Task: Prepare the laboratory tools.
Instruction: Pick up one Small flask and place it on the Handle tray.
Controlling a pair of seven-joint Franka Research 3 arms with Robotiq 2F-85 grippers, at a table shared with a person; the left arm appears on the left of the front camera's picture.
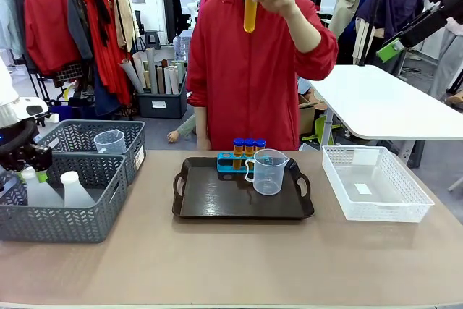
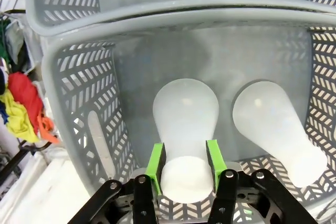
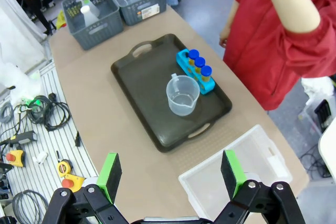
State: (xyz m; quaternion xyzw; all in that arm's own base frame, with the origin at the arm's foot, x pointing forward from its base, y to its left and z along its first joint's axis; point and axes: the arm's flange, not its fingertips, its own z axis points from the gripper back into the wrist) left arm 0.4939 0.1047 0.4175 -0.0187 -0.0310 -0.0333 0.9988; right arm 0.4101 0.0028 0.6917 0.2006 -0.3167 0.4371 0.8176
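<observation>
In the left wrist view, my left gripper (image 2: 185,163) has its green pads against both sides of the neck of a translucent white conical flask (image 2: 185,114). The flask stands in the near grey basket (image 2: 79,77), with a second flask (image 2: 273,124) beside it. From the front, that gripper (image 1: 32,168) is low over the two flasks (image 1: 72,187). On the dark tray (image 1: 217,200) a blue rack (image 1: 226,163) holds three orange tubes (image 1: 248,147), next to a clear beaker (image 1: 269,171). The person holds another orange tube (image 1: 249,12) up high. My right gripper (image 3: 170,174) is open, high above the table.
A second grey basket (image 1: 137,135) behind the first holds another clear beaker (image 1: 110,140). A white mesh basket (image 1: 376,182) stands right of the tray. The person in a red coat stands at the far edge. Bare table lies in front of the tray.
</observation>
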